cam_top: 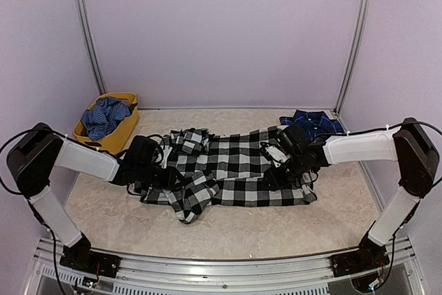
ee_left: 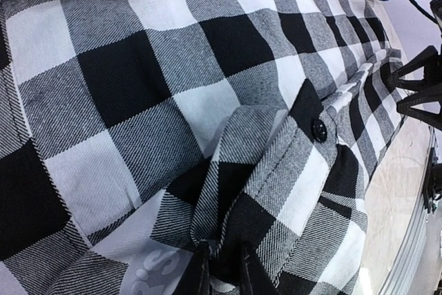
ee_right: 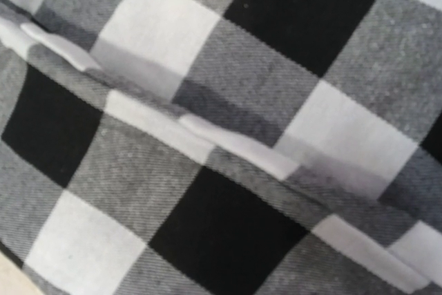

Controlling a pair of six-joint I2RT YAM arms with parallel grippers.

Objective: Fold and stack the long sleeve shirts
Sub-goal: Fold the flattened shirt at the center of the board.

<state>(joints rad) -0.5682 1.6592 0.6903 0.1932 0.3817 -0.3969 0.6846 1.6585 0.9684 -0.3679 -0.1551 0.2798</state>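
Note:
The black-and-white check shirt [cam_top: 238, 160] lies spread across the middle of the table, its left side bunched up. My left gripper [cam_top: 168, 177] is down on that bunched part. In the left wrist view its gripper [ee_left: 224, 273] is shut on a raised fold of the check shirt [ee_left: 228, 191], beside a cuff with a black button [ee_left: 318, 129]. My right gripper [cam_top: 278, 165] rests on the shirt's right half. The right wrist view is filled with check cloth [ee_right: 221, 136], its fingers hidden. The navy blue plaid shirt [cam_top: 312, 124] lies at the back right.
A yellow basket [cam_top: 126, 129] holding blue checked cloth [cam_top: 103, 117] stands at the back left. Bare tabletop [cam_top: 228, 229] runs along the near edge in front of the shirt. Walls close in the back and both sides.

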